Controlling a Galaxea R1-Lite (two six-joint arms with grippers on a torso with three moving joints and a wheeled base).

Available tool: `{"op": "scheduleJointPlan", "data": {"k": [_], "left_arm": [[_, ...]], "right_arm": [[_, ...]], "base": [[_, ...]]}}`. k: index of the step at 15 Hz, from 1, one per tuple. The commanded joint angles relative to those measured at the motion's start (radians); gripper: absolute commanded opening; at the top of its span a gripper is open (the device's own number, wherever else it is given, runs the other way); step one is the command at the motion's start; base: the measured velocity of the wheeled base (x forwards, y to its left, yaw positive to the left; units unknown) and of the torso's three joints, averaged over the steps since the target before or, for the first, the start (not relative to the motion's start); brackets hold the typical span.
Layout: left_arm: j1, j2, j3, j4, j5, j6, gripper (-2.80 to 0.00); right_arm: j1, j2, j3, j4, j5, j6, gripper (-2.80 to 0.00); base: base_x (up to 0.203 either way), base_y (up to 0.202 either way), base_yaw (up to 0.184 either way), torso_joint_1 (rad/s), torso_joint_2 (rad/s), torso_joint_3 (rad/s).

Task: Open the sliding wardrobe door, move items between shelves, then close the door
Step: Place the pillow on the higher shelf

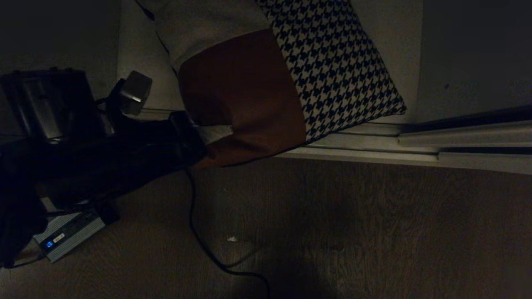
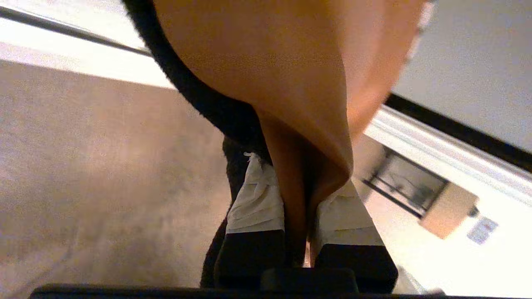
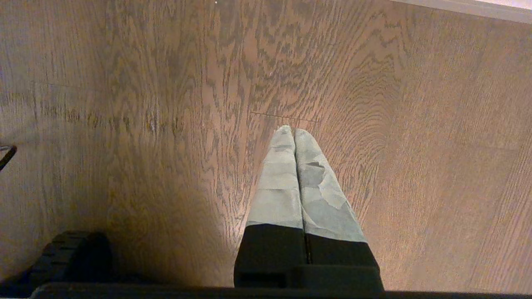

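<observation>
The left gripper point(image 2: 297, 207) is clamped on the rust-brown corner of the cushion point(image 1: 286, 83); in the left wrist view its two tape-wrapped fingers point(image 2: 257, 203) stand only a narrow gap apart, with a pinched fold of the brown fabric squeezed between them — a firm hold, nearly closed. In the head view the same gripper point(image 1: 195, 143) reaches in from the left on its dark arm, meeting the cushion at its lowest brown corner, which hangs out past the front edge of the bottom shelf point(image 1: 141, 83) and over the wardrobe's floor track point(image 1: 415, 143); the rest of the cushion leans back into the compartment, its houndstooth patch toward the right and its beige patch toward the rear, the whole thing tilted rather than lying flat. The sliding wardrobe door point(image 1: 478, 58) shows as a dark flat panel at the right of the opening, beside the cushion and not touching it.

The right gripper point(image 3: 294, 174) is parked apart from all this; its taped fingers point(image 3: 278, 182) are pressed together along their whole length, holding nothing, pointing down at the wooden floor point(image 3: 124, 124).

On the floor at the left, in front of the wardrobe, lies a grey box with a small blue light point(image 1: 68, 236) — partly hidden by the left arm; a black cable point(image 1: 199, 241) trails across the boards from under the arm toward the near edge of the head view.
</observation>
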Motion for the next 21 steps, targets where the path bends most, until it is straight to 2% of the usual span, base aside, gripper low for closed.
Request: {"op": "scheduleJointPlan", "data": {"k": [1, 5, 11, 15, 21], "left_arm": [[-0.027, -0.083, 0.026, 0.009, -0.002, -0.004, -2.8], [-0.051, -0.218, 0.04, 0.133, 0.0, -0.003, -2.8], [-0.067, -0.425, -0.038, 0.393, -0.003, 0.023, -2.8], [-0.103, -0.544, -0.108, 0.612, -0.021, 0.07, -2.8], [-0.106, -0.611, -0.271, 0.8, -0.019, 0.076, -2.8]], "right_arm": [[0.0, 0.002, 0.003, 0.0, 0.001, -0.001, -2.8], [0.001, 0.002, 0.003, 0.0, 0.0, -0.001, -2.8], [0.0, 0.002, 0.003, 0.0, 0.0, -0.001, -2.8], [-0.001, 0.002, 0.003, 0.0, 0.001, -0.001, -2.8], [0.001, 0.002, 0.003, 0.0, 0.001, -0.001, -2.8]], "base": [[0.0, 0.0, 0.0, 0.0, 0.0, 0.0], [0.0, 0.0, 0.0, 0.0, 0.0, 0.0], [0.0, 0.0, 0.0, 0.0, 0.0, 0.0], [0.0, 0.0, 0.0, 0.0, 0.0, 0.0], [0.0, 0.0, 0.0, 0.0, 0.0, 0.0]]}}
